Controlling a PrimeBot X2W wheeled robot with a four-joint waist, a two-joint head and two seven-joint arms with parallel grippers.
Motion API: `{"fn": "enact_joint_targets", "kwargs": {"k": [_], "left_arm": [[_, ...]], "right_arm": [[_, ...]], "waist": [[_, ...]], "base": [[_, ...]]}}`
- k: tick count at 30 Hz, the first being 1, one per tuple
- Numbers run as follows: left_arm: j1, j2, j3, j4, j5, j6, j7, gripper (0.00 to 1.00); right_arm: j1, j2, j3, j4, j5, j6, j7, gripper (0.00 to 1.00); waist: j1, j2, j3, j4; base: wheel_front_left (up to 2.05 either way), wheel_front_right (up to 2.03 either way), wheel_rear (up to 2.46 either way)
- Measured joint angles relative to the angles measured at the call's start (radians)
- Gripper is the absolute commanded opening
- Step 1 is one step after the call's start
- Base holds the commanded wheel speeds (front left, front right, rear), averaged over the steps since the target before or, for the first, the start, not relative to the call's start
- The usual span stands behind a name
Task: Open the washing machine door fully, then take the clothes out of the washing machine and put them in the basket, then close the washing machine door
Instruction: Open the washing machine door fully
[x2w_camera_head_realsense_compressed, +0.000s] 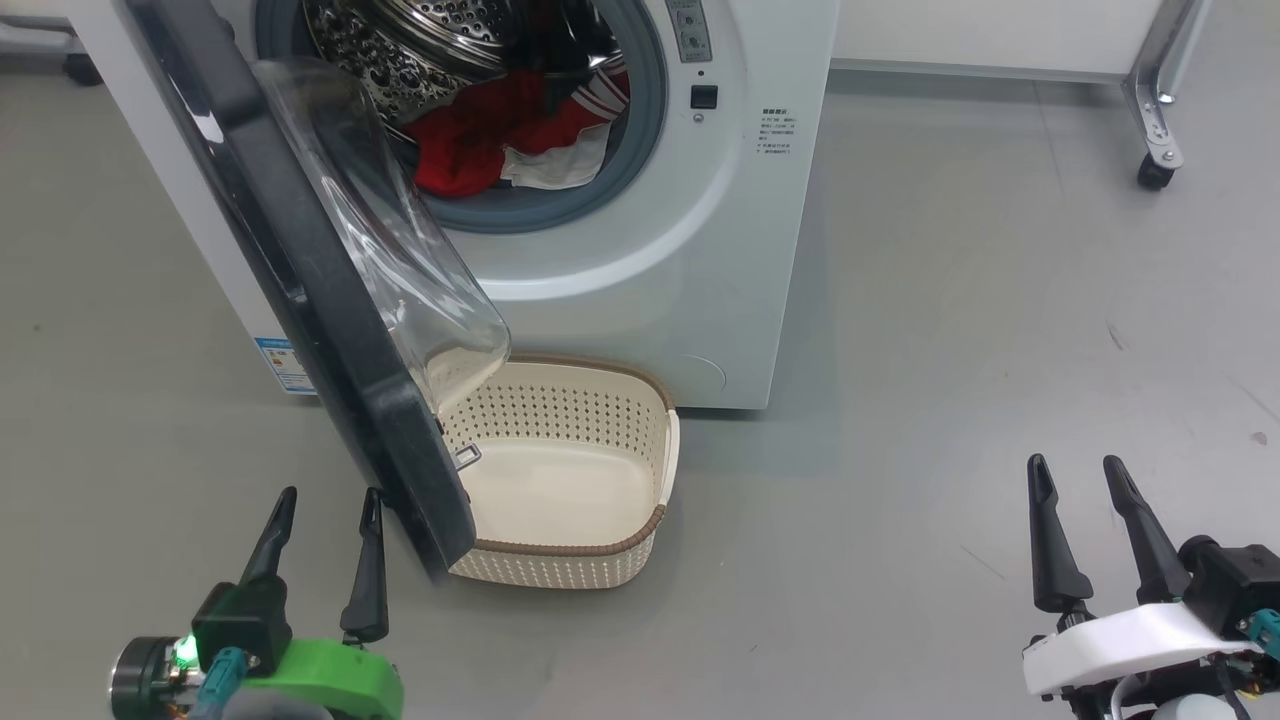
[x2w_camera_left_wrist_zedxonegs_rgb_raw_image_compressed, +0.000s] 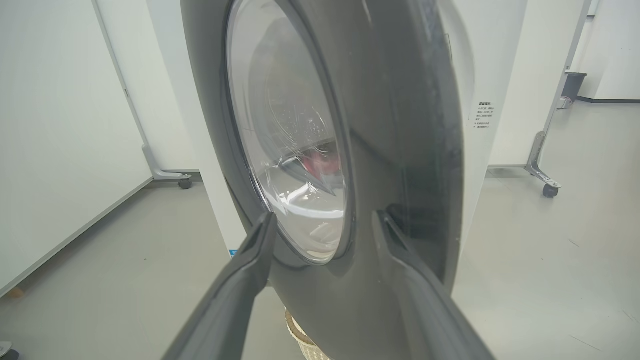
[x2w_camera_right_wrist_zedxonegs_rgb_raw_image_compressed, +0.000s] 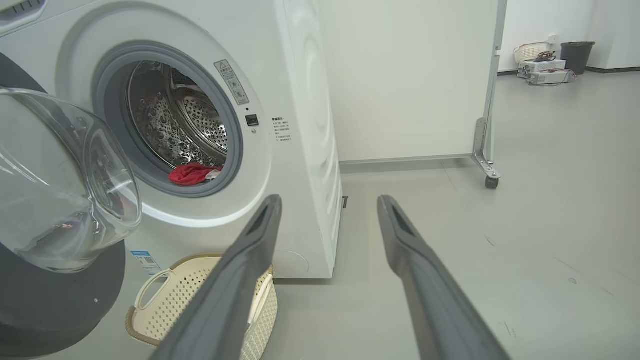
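Note:
The washing machine (x2w_camera_head_realsense_compressed: 700, 250) (x2w_camera_right_wrist_zedxonegs_rgb_raw_image_compressed: 300, 100) stands ahead with its door (x2w_camera_head_realsense_compressed: 330, 290) (x2w_camera_left_wrist_zedxonegs_rgb_raw_image_compressed: 390, 125) (x2w_camera_right_wrist_zedxonegs_rgb_raw_image_compressed: 50, 200) swung about halfway out toward me, the glass bowl bulging to the right. Red and white clothes (x2w_camera_head_realsense_compressed: 510, 130) (x2w_camera_right_wrist_zedxonegs_rgb_raw_image_compressed: 192, 173) lie in the steel drum. The cream basket (x2w_camera_head_realsense_compressed: 640, 545) (x2w_camera_right_wrist_zedxonegs_rgb_raw_image_compressed: 165, 305) sits empty on the floor under the door. My left gripper (x2w_camera_head_realsense_compressed: 328, 505) (x2w_camera_left_wrist_zedxonegs_rgb_raw_image_compressed: 325, 220) is open, just left of the door's lower outer rim, holding nothing. My right gripper (x2w_camera_head_realsense_compressed: 1078, 470) (x2w_camera_right_wrist_zedxonegs_rgb_raw_image_compressed: 330, 202) is open over bare floor, far right of the machine.
Grey floor (x2w_camera_head_realsense_compressed: 950, 350) stretches to the right of the machine. A white partition on a castor leg (x2w_camera_head_realsense_compressed: 1155, 130) (x2w_camera_right_wrist_zedxonegs_rgb_raw_image_compressed: 487, 170) stands at the back right. A bin and boxes (x2w_camera_right_wrist_zedxonegs_rgb_raw_image_compressed: 550, 62) sit far off against the wall.

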Motion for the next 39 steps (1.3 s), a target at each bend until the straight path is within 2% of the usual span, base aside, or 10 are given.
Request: {"fn": "enact_joint_targets", "kwargs": {"k": [28,29,30,31,39], "left_arm": [[0.0,-0.006,0.016,0.006,0.022,-0.009,0.0,1.0],[0.0,-0.006,0.016,0.007,0.021,-0.013,0.0,0.72],[0.0,-0.007,0.017,0.007,0.021,-0.016,0.0,0.24],[0.0,-0.007,0.017,0.009,0.02,-0.016,0.0,0.0],[0.0,-0.008,0.023,0.011,0.02,-0.018,0.0,0.0]], "right_arm": [[0.022,0.048,-0.046,0.0,-0.05,0.044,0.0,1.0],[0.024,0.05,-0.048,0.0,-0.052,0.044,0.0,1.0],[0.026,0.052,-0.05,0.0,-0.054,0.046,0.0,1.0],[0.027,0.053,-0.052,0.001,-0.058,0.047,0.0,1.0],[0.03,0.064,-0.066,0.002,-0.068,0.061,0.0,1.0]], "waist": [[0.0,0.0,0.01,0.004],[0.0,0.0,0.01,0.004],[0.0,0.0,0.01,0.004],[0.0,0.0,0.01,0.004],[0.0,0.0,0.005,0.005]], "base": [[0.0,0.0,0.0],[0.0,0.0,0.0],[0.0,0.0,0.0],[0.0,0.0,0.0],[0.0,0.0,0.0]]}}
